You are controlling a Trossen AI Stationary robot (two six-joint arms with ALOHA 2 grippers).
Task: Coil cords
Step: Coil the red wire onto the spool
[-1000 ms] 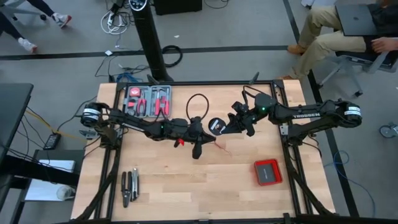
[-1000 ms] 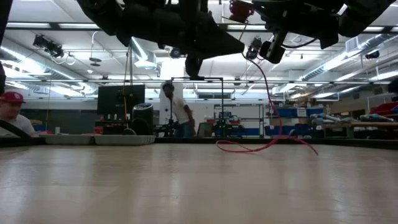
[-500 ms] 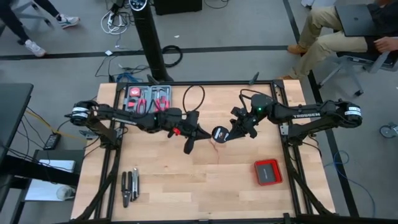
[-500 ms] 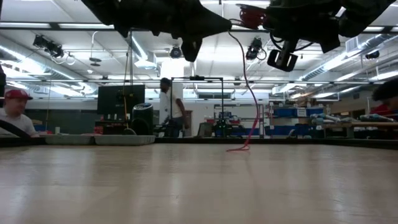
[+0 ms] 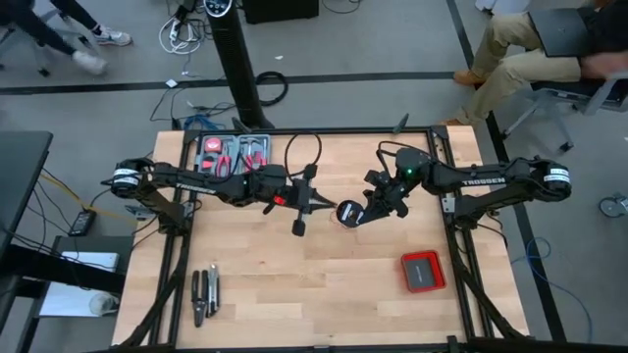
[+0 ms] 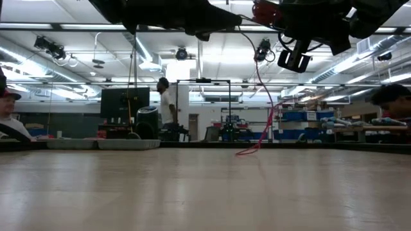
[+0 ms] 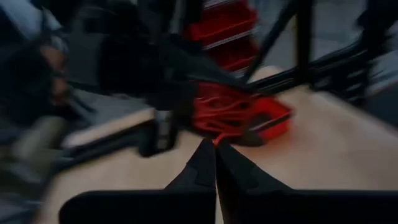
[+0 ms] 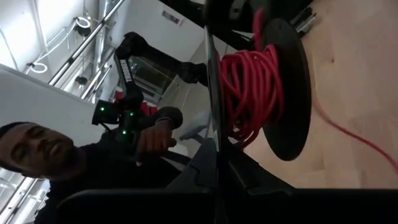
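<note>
The thin red wire is mostly wound as a red coil (image 8: pixel 255 81) on a small black spool (image 5: pixel 348 211), held above the table's middle. My right gripper (image 8: pixel 217 155) is shut on the spool. My left gripper (image 5: pixel 326 205) is just left of the spool and shut on the wire, as its wrist view shows (image 7: pixel 216 148). In the low view a loose strand (image 6: pixel 262 90) hangs down from the arms. Its tail end (image 6: pixel 247 152) lies on the table. My left gripper pinches a strand of the red wire (image 7: pixel 217 140) between its two fingertips, close to the coil. The fingers point about level toward the table's right side, at the spool. My right gripper holds the spool by one of its thin black flanges (image 8: pixel 211 93), pinched edge-on between the two fingers. The spool is lifted clear of the table, its axis about upright. The other flange (image 8: pixel 289 87) stands free.
A flat red square box (image 5: pixel 423 272) lies near the right front. An open tool case (image 5: pixel 234 157) sits at the far left, and pliers (image 5: pixel 204 292) lie at the near left. A black cable loop (image 5: pixel 306 157) arches over the left arm. People show beyond the table.
My left gripper has gone up and toward the table's far edge, staying shut. The spool in my right gripper has shifted slightly toward the near edge. The loose red wire, earlier spread along the table, has been drawn in and now hangs nearly straight with only its tail down.
</note>
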